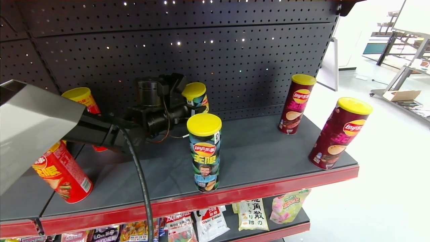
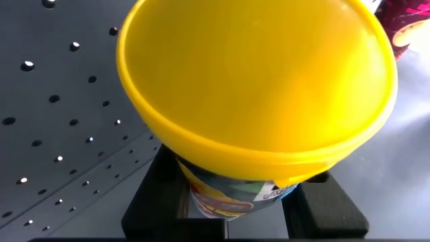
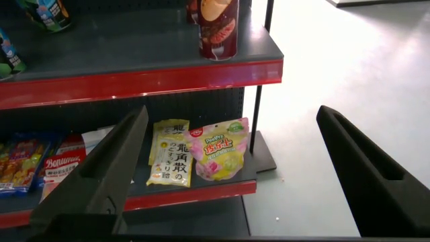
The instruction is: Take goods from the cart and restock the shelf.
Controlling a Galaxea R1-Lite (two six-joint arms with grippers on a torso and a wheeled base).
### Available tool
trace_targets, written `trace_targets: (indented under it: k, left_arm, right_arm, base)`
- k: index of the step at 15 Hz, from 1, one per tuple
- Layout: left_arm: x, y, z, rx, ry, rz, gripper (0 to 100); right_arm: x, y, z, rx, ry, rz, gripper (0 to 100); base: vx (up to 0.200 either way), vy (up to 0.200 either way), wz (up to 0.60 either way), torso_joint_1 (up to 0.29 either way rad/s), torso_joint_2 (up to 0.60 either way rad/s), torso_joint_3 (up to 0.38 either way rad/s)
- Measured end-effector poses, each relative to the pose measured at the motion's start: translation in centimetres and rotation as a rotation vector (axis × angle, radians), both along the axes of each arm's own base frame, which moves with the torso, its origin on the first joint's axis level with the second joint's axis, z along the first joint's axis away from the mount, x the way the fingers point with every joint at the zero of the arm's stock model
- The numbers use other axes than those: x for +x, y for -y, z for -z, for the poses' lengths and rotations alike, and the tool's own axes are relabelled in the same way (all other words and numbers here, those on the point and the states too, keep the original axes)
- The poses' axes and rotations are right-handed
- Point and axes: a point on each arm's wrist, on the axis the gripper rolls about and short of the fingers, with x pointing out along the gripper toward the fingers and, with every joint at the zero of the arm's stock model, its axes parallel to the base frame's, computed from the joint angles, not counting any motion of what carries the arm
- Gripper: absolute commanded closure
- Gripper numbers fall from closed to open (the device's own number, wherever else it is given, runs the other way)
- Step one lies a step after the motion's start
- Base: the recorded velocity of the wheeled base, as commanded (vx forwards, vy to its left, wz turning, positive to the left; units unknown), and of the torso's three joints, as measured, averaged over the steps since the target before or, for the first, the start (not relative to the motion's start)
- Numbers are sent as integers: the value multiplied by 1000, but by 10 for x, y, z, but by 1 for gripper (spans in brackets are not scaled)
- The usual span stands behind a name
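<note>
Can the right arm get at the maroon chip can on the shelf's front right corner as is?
Probably yes. The right gripper is open and empty, and the maroon chip can stands alone, with nothing in front of it.

Head: above and behind the left gripper [image 1: 196, 108], looking down onto the shelf [image 1: 262, 151].
Left wrist: hard against the held can [image 2: 255, 87].
Right wrist: past the right gripper [image 3: 232, 114], farther back.
Shared: head and right wrist both catch the shelf's red edge [image 1: 201, 200].

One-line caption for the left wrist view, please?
Left gripper clamped on a yellow-lidded crisp can, beside the shelf's black perforated back panel.
</note>
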Motion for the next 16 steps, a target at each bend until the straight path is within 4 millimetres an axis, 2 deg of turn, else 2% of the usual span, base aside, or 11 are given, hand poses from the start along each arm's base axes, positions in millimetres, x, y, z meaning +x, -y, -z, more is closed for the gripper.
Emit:
trace_targets:
  k: [4, 12, 13, 16]
  left_arm:
    - [-6, -3, -6, 3, -8, 0, 100]
    - [-12, -4, -2, 16, -26, 3, 100]
    - [-12, -4, -2, 17, -26, 2, 0]
    - [-12, -4, -2, 16, -24, 3, 0]
  right_arm:
    - [0, 0, 0, 0, 0, 0, 0]
    - [0, 0, 0, 0, -1, 0, 0]
    - [0, 0, 0, 0, 0, 0, 0]
    - [0, 0, 0, 0, 0, 0, 0]
  base:
    - [0, 0, 0, 0, 0, 0]
    - [0, 0, 0, 0, 0, 0]
    - [0, 0, 0, 0, 0, 0]
    - [0, 0, 0, 0, 0, 0]
